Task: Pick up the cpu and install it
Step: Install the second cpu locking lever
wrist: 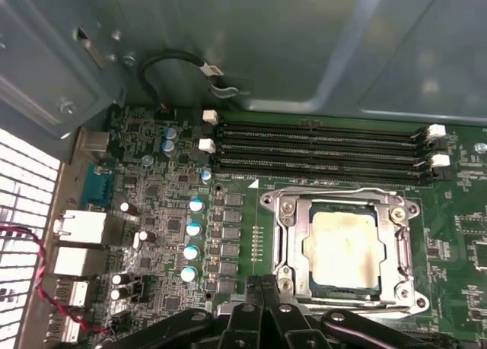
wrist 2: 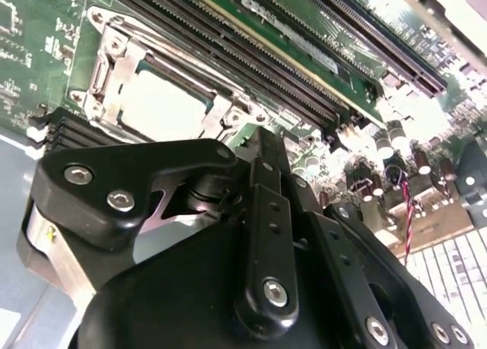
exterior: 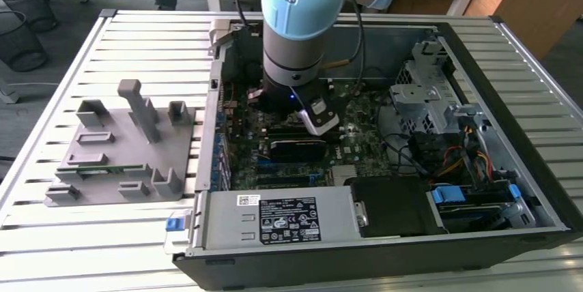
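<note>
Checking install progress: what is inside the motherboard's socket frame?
The cpu lies inside the socket frame, its metal top showing in both wrist views. The frame's edges overlap its rim, and whatever is under it is covered. The gripper hangs close beside the socket.

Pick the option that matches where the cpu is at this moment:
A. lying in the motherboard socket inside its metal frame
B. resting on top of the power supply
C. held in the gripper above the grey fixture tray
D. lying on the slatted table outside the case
A: in both wrist views the cpu lies flat inside the socket frame on the motherboard, with the gripper close beside it.
</note>
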### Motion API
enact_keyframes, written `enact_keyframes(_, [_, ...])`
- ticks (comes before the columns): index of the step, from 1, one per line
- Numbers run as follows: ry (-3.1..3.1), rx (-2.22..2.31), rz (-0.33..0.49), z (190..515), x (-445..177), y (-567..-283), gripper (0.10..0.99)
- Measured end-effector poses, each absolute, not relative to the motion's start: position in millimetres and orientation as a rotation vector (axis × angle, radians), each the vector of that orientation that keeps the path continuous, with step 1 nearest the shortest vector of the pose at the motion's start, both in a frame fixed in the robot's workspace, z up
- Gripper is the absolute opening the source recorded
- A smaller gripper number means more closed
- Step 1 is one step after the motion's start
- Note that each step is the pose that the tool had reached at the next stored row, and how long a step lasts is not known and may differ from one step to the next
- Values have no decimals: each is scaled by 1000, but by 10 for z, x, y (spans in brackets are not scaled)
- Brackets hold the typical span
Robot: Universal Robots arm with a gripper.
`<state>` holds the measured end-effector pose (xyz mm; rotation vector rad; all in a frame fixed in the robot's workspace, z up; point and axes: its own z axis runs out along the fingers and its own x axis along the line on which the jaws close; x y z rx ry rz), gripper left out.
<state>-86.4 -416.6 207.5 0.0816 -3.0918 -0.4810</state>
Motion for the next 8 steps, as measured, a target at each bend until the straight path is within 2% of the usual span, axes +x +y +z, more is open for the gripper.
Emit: enact_keyframes(8, [-3092, 82, -481, 2171, -863, -4166, 106])
